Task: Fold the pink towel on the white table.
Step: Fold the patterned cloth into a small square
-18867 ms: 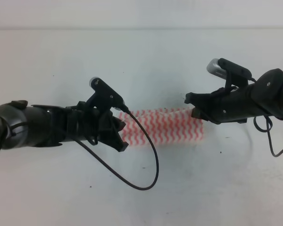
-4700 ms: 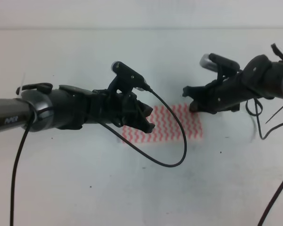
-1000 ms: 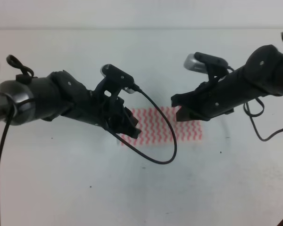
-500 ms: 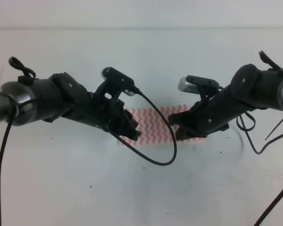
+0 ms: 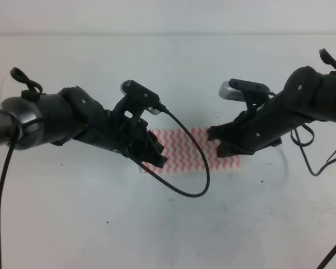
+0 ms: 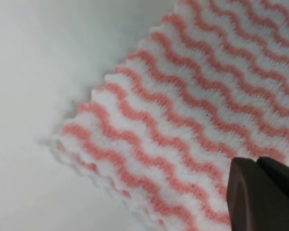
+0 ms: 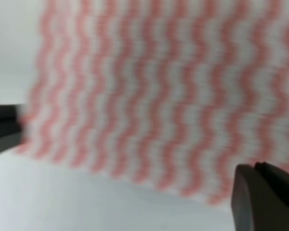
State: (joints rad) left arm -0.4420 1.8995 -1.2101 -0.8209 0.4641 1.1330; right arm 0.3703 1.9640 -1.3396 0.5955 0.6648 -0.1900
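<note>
The pink towel (image 5: 185,148) lies folded at mid-frame on the white table (image 5: 168,224), between the left gripper (image 5: 155,157) and right gripper (image 5: 221,144). The right pincer is apart; whether the left is apart or together I cannot tell; a low fingertip could drag a stacked layer askew

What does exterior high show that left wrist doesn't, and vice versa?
Only exterior high: both arms, the left gripper over the left end of the pink towel, the right gripper over its right end, each wrist camera, a black cable looping across the cloth, and the towel as a short band.

Only left wrist: a close look at the towel's corner, with stacked layers along the wavy edge, and a dark fingertip at lower right.

Both: the striped towel on the white table.
</note>
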